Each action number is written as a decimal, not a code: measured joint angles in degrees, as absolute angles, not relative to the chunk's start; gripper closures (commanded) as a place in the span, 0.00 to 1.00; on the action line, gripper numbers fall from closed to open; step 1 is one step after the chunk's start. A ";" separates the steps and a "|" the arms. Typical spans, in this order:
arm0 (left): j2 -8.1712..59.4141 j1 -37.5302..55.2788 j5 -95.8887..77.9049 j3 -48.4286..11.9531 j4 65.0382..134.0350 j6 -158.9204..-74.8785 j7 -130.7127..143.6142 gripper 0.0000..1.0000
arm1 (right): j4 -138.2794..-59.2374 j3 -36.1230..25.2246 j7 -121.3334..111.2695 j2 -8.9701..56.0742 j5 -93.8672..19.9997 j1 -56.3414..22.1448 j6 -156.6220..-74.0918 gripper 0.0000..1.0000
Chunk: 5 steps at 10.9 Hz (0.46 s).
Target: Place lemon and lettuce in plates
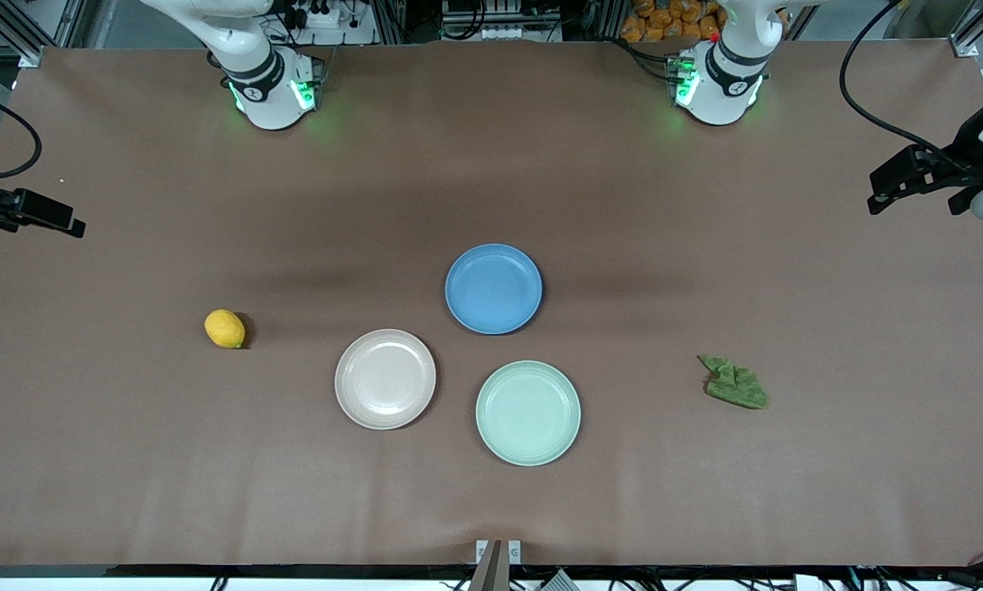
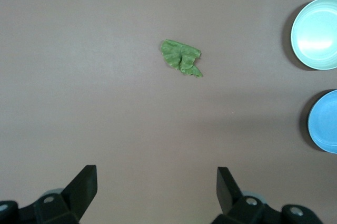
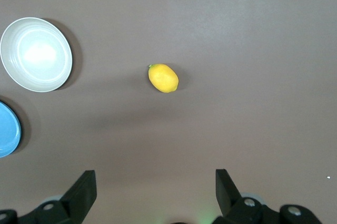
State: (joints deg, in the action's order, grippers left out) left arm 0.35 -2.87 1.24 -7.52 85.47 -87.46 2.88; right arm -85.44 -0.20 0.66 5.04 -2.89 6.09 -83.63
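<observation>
Nothing is being held. The lemon [image 1: 225, 328] is lying on the bare tabletop [image 1: 491, 164] toward the right arm's end, at middle height in the front view and well apart from every plate. The lettuce [image 1: 735, 383] is lying crumpled toward the left arm's end, a little lower in the frame and equally clear of the plates.

The two target plates are sitting empty in the lower middle of the front view. The beige-pink plate [image 1: 385, 378] is on the lemon's side and the mint-green plate [image 1: 528, 413] is on the lettuce's side. The blue plate [image 1: 493, 288] is sitting just above them in the frame, also empty and not part of the job.

This layout is probably pairing each arm with the item and plate closest to its own end, so that neither needs to cross the other.

The right hand [image 3: 155, 184] is hanging high over the right arm's end of the tabletop, its fingers spread wide and gripping nothing. The lemon is showing squarely between them in its wrist view. The left hand [image 2: 156, 182] is hanging likewise over the left arm's end, fingers wide apart and empty, with the lettuce centred in its view.

Both seem to be posing to line up a straight descent. The task is at its very beginning, with both picks not yet made.
</observation>
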 measured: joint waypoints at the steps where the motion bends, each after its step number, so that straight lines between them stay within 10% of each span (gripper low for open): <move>1: 0.35 -2.87 1.24 -7.52 85.47 -87.46 2.88 0.00 | -85.44 -0.20 0.66 5.04 -2.89 6.09 -83.63 0.00; 5: 0.66 -2.75 1.24 -7.58 85.52 -87.34 2.88 0.00 | -85.44 -0.20 0.65 5.04 -2.89 6.09 -83.54 0.00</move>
